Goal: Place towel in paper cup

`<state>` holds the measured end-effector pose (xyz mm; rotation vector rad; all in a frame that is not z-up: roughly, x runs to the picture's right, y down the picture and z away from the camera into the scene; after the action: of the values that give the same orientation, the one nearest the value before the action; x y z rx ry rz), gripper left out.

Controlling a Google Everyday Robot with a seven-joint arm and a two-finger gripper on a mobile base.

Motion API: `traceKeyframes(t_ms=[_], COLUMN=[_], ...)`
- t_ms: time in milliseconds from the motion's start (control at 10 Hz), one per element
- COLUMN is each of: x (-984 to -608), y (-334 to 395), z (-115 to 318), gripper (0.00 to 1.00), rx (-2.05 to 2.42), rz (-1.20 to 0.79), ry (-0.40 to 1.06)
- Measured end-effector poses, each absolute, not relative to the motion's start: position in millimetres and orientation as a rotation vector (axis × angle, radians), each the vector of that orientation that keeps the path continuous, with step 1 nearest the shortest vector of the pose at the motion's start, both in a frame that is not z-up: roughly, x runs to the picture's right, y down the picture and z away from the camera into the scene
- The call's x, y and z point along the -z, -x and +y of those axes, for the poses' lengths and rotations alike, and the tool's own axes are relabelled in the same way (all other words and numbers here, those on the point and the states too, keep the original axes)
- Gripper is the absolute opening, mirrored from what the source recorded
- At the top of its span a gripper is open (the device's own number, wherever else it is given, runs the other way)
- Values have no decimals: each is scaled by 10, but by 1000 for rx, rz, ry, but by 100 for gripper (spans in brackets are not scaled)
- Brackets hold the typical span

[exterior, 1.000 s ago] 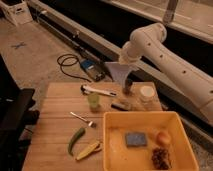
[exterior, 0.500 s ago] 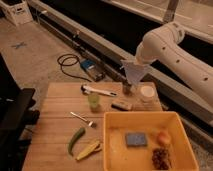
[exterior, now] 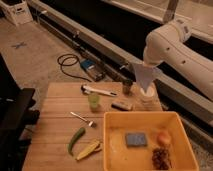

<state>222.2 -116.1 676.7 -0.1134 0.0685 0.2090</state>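
Shifted right since earlier: arm [exterior: 172,47] w/ gripper [exterior: 148,64] clamped on towel [exterior: 143,77], now hanging just above paper cup [exterior: 147,96] (far right of table [exterior: 50,130]). Step: lowering in. Next: descend, then release.

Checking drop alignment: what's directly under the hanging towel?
The paper cup sits under the towel, which hangs from the gripper. The towel's tip covers the cup's mouth, so its inside is hidden.

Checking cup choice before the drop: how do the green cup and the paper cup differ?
The green cup is green and stands mid-table; the paper cup is white, wider, at the far right edge. The towel hangs from the end effector over the paper cup, not the green one. Both stand upright.
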Motion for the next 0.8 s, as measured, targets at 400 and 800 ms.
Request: traceKeyframes(t_ms=[400,800], x=[-6924,-7268], y=[-2468,-2443], z=[-921,-829], gripper=[0,0], rx=[-275,-284], rz=[120,110], ry=[181,253])
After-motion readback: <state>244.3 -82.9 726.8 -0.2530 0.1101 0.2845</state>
